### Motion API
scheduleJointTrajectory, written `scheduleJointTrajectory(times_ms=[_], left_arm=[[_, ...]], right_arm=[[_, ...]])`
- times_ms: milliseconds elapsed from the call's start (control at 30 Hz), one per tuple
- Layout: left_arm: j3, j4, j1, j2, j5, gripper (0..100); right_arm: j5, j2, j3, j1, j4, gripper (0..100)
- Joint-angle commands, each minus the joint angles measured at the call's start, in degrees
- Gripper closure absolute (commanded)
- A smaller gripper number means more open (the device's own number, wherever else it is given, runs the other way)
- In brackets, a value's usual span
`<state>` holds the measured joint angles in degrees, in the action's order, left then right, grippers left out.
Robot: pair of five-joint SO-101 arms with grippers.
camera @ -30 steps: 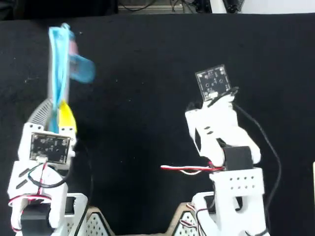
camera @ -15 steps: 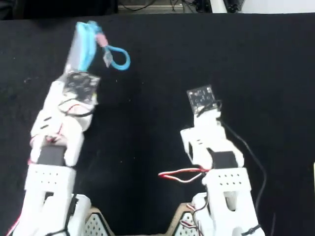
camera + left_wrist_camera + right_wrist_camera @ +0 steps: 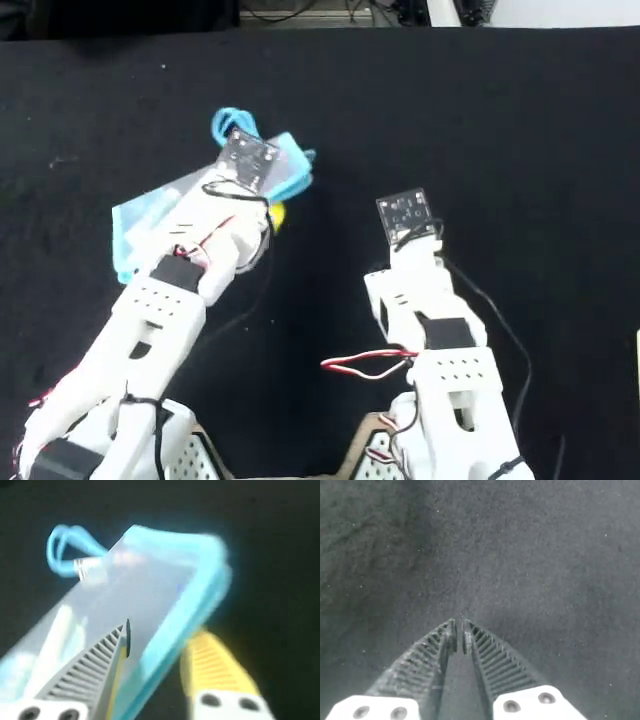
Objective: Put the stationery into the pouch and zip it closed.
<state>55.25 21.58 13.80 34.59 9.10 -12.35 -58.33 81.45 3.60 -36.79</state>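
Note:
My left gripper (image 3: 162, 635) is opening around the clear pouch (image 3: 145, 580), which has a light blue edge; the grey finger lies on its wall and the yellow finger (image 3: 210, 665) sits under its rim. A blue loop (image 3: 60, 550) hangs from the pouch's edge. A pale long item (image 3: 55, 635) shows faintly through the wall. From above, the pouch (image 3: 150, 215) lies slanted under the left arm, with the loop (image 3: 230, 122) at its far end. My right gripper (image 3: 459, 635) is shut on nothing, just above the black cloth.
Black cloth (image 3: 500, 120) covers the whole table. The right arm (image 3: 430, 330) stands near the front centre, right of the pouch. A red and white cable (image 3: 365, 362) hangs off its base. The arms' bases fill the front edge.
The left arm has swung the pouch from the far left corner toward the table's middle, turning it from upright to slanted. The right arm has drawn back slightly toward its base.

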Motion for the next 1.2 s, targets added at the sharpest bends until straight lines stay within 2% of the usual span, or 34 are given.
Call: scheduleJointTrajectory(times_ms=[0, 100, 267, 433, 600, 733, 767, 833, 1000, 1100, 1167], left_arm=[[-3.56, -0.62, 0.48, -0.09, -9.76, 74], [-5.14, 1.49, 1.27, 1.58, -10.73, 76], [-9.89, 10.02, 2.42, 10.64, -10.73, 76], [-9.54, 14.86, 0.48, 20.22, -10.64, 76], [-0.04, 22.86, -7.16, 29.89, -10.64, 79], [10.42, 24.09, -16.4, 39.03, -10.64, 96], [12.79, 24.35, -18.86, 41.67, -10.37, 98], [17.27, 25.85, -22.73, 47.03, -8.09, 95], [24.75, 35.43, -24.31, 61.36, -0.18, 97], [29.32, 39.38, -24.31, 69.89, 1.85, 97], [31.25, 40.44, -24.31, 70.59, 1.85, 97]], right_arm=[[0.0, -1.27, 0.31, -0.88, 1.49, 98.7], [-0.09, -1.27, 1.45, -0.7, 3.43, 98.7], [-0.09, -1.27, 3.38, -0.88, 7.47, 98.7], [-0.09, -1.27, 3.47, -0.88, 7.65, 98.7], [0.35, -1.27, 3.38, -0.97, 7.74, 98.7], [0.35, -1.27, 3.38, -0.62, 7.91, 98.7], [0.44, -1.27, 3.38, -0.62, 7.91, 98.7], [0.44, -1.27, 3.38, -0.53, 7.91, 98.7], [0.88, -1.27, 3.38, -0.53, 7.65, 98.7], [7.12, -1.27, 3.38, -0.53, 7.56, 98.7], [12.13, -1.27, 3.21, -0.53, 7.56, 98.7]])
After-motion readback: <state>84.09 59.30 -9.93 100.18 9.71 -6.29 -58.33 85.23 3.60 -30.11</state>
